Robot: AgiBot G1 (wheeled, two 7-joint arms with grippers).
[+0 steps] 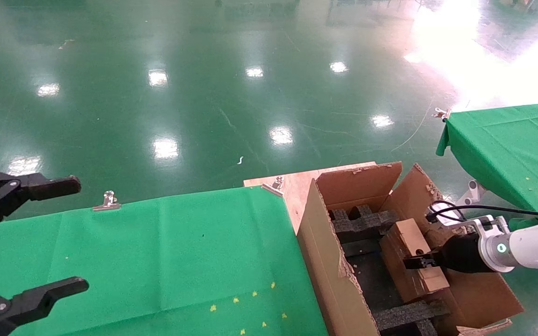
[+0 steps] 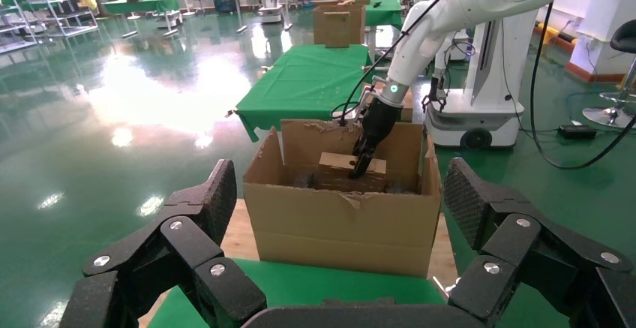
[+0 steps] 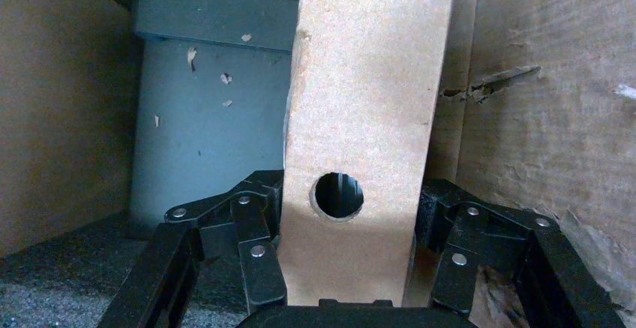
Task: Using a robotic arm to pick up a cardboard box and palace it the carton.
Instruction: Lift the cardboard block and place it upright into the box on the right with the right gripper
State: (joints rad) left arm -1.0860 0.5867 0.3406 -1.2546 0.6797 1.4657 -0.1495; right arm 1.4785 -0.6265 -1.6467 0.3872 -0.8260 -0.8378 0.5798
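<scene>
In the head view the right claw (image 1: 414,262) sits at the lower right of the frame, reaching in from the right edge on its white arm (image 1: 537,249) and clamped on the box (image 1: 411,252). The box is inside the carton (image 1: 329,270), standing on edge and tilted, between black foam (image 1: 360,219) at the upper end and another foam strip at the lower end of the carton. The right wrist view shows the box (image 3: 367,118) running up the middle of the frame, its narrow side with a round hole (image 3: 337,195) facing the camera, and the black fingers (image 3: 255,245) pressed against both broad faces. Carton walls fill both edges of that frame.

The left claw (image 1: 40,238) hangs at the lower left of the head view over the green bench (image 1: 157,252), spread wide and holding nothing. In the left wrist view its fingers (image 2: 195,223) frame the lower part of the frame, with the carton (image 2: 341,223) at the centre and the right claw (image 2: 358,167) dipping into it from above.

A second green bench (image 1: 512,149) shows at the right edge of the head view.
</scene>
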